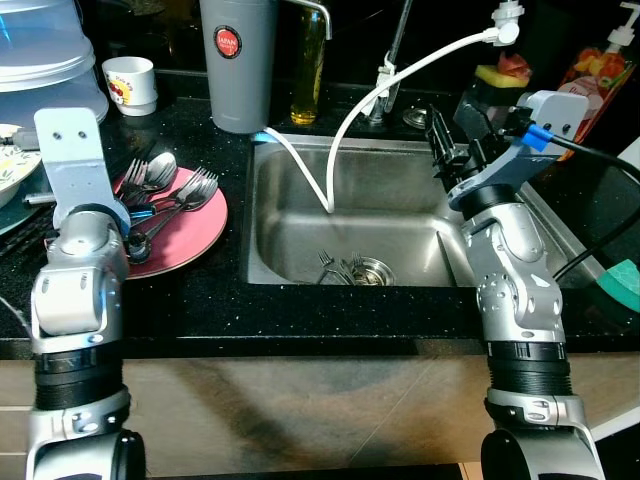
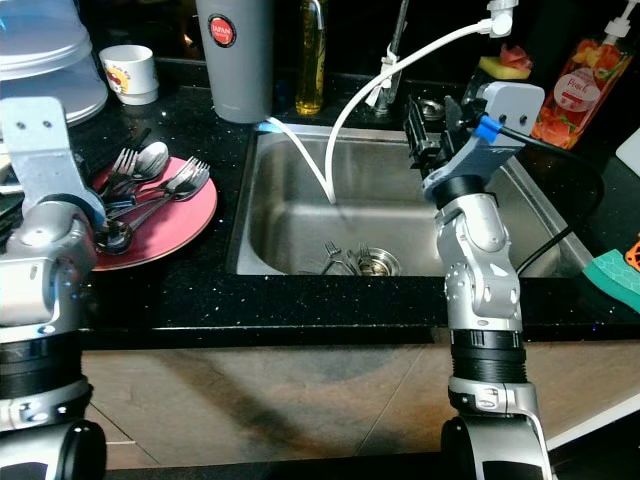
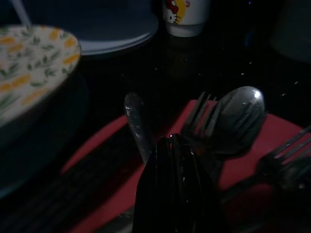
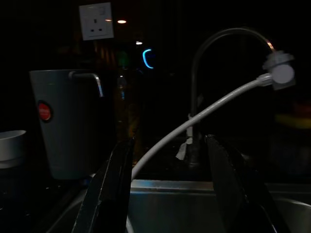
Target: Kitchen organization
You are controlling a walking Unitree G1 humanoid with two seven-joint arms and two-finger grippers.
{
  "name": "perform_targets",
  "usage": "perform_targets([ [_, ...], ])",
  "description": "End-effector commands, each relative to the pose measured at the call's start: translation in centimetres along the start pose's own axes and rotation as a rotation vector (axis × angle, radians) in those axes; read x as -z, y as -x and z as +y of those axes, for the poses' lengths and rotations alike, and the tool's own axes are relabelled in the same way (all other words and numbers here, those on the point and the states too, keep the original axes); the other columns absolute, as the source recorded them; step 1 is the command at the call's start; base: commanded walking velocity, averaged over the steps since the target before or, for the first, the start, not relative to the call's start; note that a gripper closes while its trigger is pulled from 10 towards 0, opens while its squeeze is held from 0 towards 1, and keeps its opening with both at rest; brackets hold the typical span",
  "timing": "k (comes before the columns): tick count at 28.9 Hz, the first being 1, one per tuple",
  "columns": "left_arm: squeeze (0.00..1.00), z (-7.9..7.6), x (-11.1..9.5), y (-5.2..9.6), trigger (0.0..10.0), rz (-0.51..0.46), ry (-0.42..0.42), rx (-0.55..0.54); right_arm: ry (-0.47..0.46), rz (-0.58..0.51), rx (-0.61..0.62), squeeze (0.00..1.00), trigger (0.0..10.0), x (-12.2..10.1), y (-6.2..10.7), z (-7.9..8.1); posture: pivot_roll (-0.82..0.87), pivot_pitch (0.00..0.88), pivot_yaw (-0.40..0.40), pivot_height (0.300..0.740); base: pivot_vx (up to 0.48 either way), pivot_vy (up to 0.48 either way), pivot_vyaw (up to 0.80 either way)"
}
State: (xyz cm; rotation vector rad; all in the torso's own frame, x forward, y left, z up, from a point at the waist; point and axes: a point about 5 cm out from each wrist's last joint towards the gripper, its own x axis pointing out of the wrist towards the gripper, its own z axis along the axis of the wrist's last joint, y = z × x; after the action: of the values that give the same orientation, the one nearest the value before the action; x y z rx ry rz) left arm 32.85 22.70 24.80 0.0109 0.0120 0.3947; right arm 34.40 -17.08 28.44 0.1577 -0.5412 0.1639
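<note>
On the black counter left of the steel sink, your left gripper [image 3: 170, 145] sits low over the cutlery on the round pink plate [image 1: 195, 240].

Its fingers are pressed together, tips just short of a metal spoon [image 3: 240, 114] and a fork [image 3: 201, 116], whose heads point away from you. I can't tell whether the tips touch or grip anything. Those pieces lie straight ahead of that gripper, long axes roughly along its reach, so your left arm is clearly the nearer one. Your right gripper [image 4: 170, 184] hangs above the stainless sink basin [image 1: 300, 190], fingers spread wide and empty, well apart from the plate; more forks [image 1: 335, 268] lie by the drain.
</note>
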Motion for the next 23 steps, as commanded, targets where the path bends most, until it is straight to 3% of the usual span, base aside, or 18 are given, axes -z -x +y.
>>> perform_targets([
  [1,0.0,-0.1,0.3,0.1,10.0,0.02,0.01,-0.001,0.01,0.004,0.021,0.0,10.0,0.1,0.2,-0.6,0.15,0.0,-0.067,0.74,0.0,0.0,0.0],
  [2,0.0,-0.3,0.5,0.0,8.9,0.042,0.042,-0.002,0.009,0.005,0.018,0.0,10.0,0.2,0.2,-0.5,0.15,0.0,-0.069,0.74,0.0,0.0,0.0],
  [3,0.0,-0.4,0.7,-0.2,8.7,0.078,0.098,0.003,0.008,0.005,0.015,0.0,10.0,0.1,0.2,-0.5,0.15,0.0,-0.069,0.74,0.0,0.0,0.0],
  [5,0.0,-0.8,1.1,-0.5,10.0,0.142,0.193,0.003,0.004,0.001,0.013,0.0,10.0,0.1,0.0,-0.4,0.16,0.0,-0.071,0.74,0.0,0.0,0.0],
  [6,0.0,-0.7,1.2,-0.5,10.0,0.164,0.226,-0.018,0.003,-0.001,0.013,0.0,10.0,0.0,0.0,-0.4,0.15,0.0,-0.069,0.74,0.0,0.0,0.0],
  [17,0.0,0.0,1.6,-1.0,10.0,0.236,0.293,-0.101,-0.001,-0.001,0.023,0.0,10.0,0.2,0.0,-0.5,0.16,0.0,-0.06,0.74,0.0,0.0,0.0],
  [19,0.0,0.0,1.3,-1.1,10.0,0.217,0.278,-0.098,-0.002,-0.002,0.024,0.0,10.0,0.1,0.0,-0.5,0.16,0.0,-0.06,0.74,0.0,0.0,0.0],
  [21,0.0,-0.1,-2.1,-1.1,10.0,0.01,0.111,-0.085,0.0,-0.006,0.029,0.0,10.0,0.1,0.0,-0.6,0.15,0.002,-0.056,0.74,0.0,0.0,0.0],
  [23,0.0,-0.1,-2.7,-1.1,10.0,-0.035,0.072,-0.091,0.0,-0.006,0.031,0.0,10.0,0.1,0.1,-0.7,0.15,0.004,-0.053,0.74,0.0,0.0,0.0],
])
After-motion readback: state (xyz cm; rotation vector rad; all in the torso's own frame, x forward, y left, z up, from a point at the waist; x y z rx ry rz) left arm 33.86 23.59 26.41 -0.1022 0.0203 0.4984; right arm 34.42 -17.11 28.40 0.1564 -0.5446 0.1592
